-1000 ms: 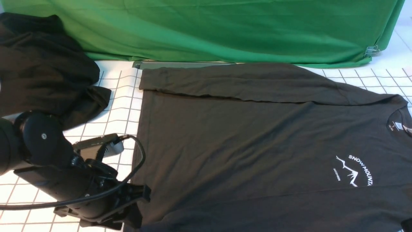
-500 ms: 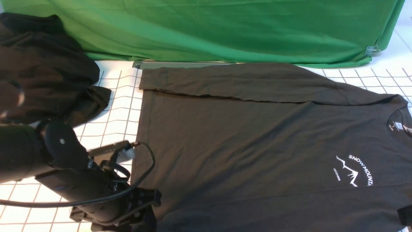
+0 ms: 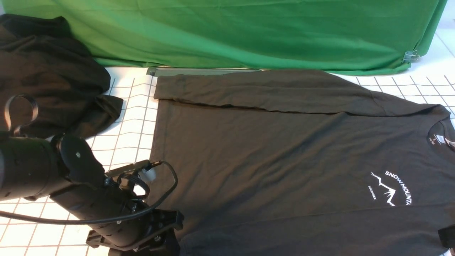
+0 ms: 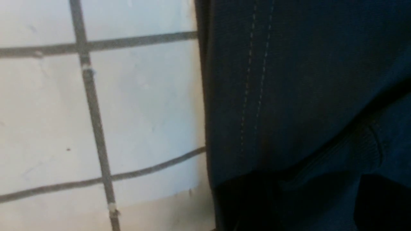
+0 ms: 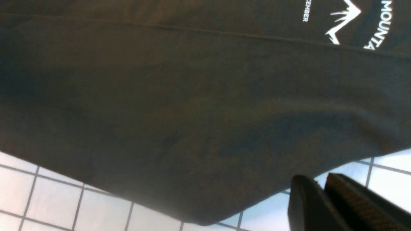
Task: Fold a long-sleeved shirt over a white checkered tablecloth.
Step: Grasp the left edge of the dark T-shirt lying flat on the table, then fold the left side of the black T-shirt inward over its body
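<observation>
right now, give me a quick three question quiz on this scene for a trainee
1. True or false: the dark charcoal-grey long-sleeved jersey shirt lies print side down.
2. What lies far left on the white checkered tablecloth? A black shapeless heap of cloth; B folded towel; C green cushion.
3. Which gripper is at the shirt's hem?
Key: 1 false, its white mountain print faces up. 2 A. 3 the left gripper.
</observation>
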Action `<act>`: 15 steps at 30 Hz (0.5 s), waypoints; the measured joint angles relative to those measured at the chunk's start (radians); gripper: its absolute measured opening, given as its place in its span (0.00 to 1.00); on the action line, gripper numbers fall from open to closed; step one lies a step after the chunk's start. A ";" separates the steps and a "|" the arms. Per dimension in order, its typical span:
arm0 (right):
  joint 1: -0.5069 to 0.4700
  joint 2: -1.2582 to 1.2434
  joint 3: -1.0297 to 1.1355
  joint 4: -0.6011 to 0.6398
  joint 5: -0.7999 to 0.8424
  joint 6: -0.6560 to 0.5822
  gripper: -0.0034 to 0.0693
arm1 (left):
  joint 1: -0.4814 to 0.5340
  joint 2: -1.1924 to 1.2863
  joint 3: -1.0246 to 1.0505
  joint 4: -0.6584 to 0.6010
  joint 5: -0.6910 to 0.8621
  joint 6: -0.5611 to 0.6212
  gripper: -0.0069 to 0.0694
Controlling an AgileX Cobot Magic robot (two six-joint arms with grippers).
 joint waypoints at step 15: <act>0.000 0.000 0.000 0.000 0.000 0.000 0.19 | 0.000 -0.070 0.007 0.007 -0.009 0.043 0.11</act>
